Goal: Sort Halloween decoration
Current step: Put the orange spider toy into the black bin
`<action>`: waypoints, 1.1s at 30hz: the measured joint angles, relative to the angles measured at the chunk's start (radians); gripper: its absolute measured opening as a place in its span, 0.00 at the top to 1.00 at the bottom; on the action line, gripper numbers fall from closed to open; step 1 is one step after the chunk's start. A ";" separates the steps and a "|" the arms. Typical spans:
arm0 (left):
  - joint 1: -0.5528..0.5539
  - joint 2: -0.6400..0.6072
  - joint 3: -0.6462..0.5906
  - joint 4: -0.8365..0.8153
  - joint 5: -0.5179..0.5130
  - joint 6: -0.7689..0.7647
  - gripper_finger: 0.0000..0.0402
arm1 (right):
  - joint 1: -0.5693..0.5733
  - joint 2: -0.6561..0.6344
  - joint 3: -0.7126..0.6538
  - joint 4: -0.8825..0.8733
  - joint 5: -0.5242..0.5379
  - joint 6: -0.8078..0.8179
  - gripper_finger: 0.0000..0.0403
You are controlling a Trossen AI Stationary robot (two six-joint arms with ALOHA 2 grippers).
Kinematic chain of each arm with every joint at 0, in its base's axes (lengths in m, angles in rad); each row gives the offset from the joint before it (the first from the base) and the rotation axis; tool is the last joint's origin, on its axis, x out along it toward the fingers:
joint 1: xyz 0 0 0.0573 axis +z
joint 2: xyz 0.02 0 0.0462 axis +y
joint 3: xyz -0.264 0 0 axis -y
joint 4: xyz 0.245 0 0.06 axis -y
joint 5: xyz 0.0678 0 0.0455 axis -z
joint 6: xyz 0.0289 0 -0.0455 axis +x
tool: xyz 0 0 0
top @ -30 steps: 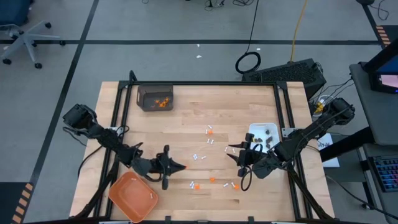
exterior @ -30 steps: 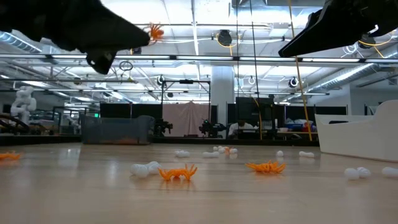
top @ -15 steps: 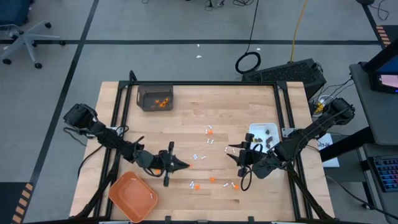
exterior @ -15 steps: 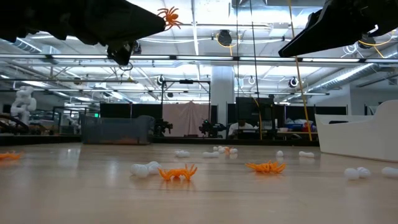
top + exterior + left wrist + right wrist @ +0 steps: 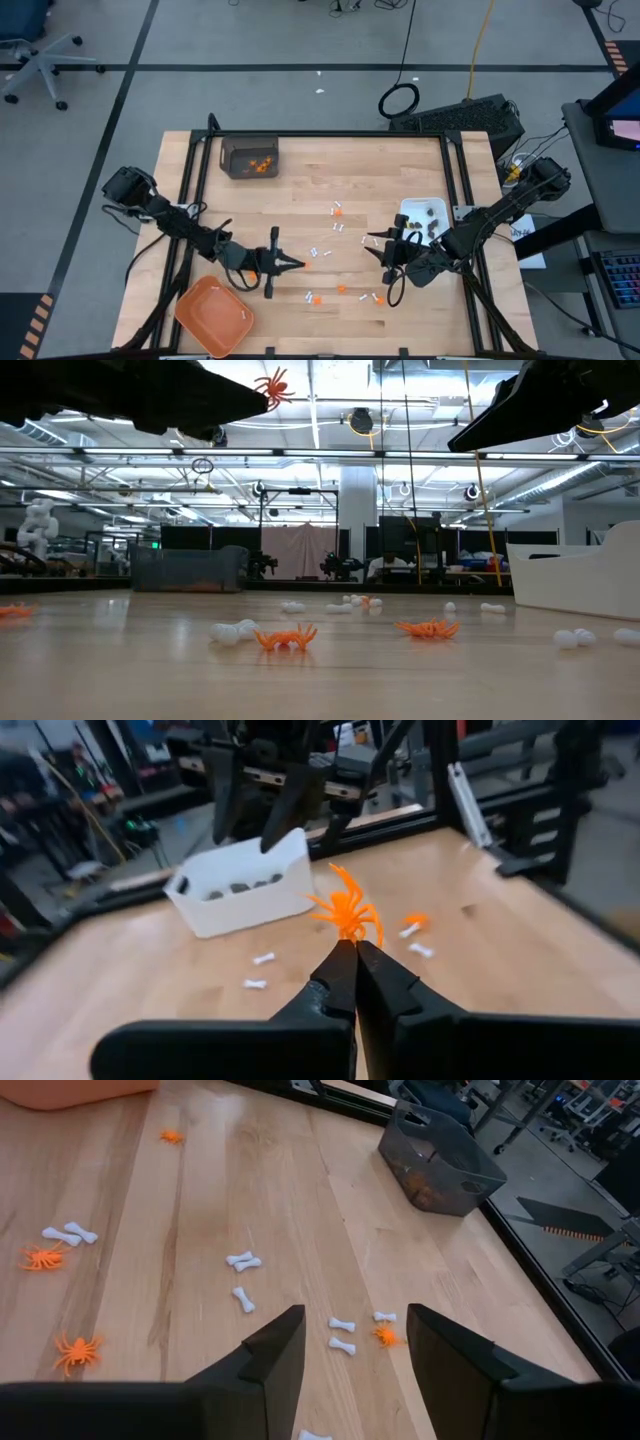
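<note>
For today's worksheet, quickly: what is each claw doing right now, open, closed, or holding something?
Left claw: closed, holding an orange spider up off the table.
Right claw: open, empty, above the white bones.

Bare wood between grey bin and white dish

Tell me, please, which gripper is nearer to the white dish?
Right. The right gripper hangs open just beside the white dish, on its table-centre side. The left gripper, shut on an orange spider, is farther off, near the middle of the table.
</note>
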 joint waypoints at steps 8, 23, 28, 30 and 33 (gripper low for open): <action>0.000 -0.001 0.000 0.000 -0.008 0.283 1.00 | 0.000 0.000 0.000 0.000 0.000 0.000 0.60; -0.001 -0.001 0.000 0.003 -0.008 0.563 1.00 | -0.001 0.000 0.000 0.000 0.000 0.000 0.60; -0.001 -0.001 0.004 0.004 -0.008 0.653 1.00 | -0.001 0.000 0.000 0.000 0.000 0.000 0.60; -0.001 -0.001 0.004 0.004 -0.008 0.676 1.00 | -0.001 0.000 0.000 0.000 0.000 0.000 0.60; -0.001 -0.001 0.004 0.003 -0.008 0.666 1.00 | -0.001 0.000 0.000 0.000 0.000 0.000 0.60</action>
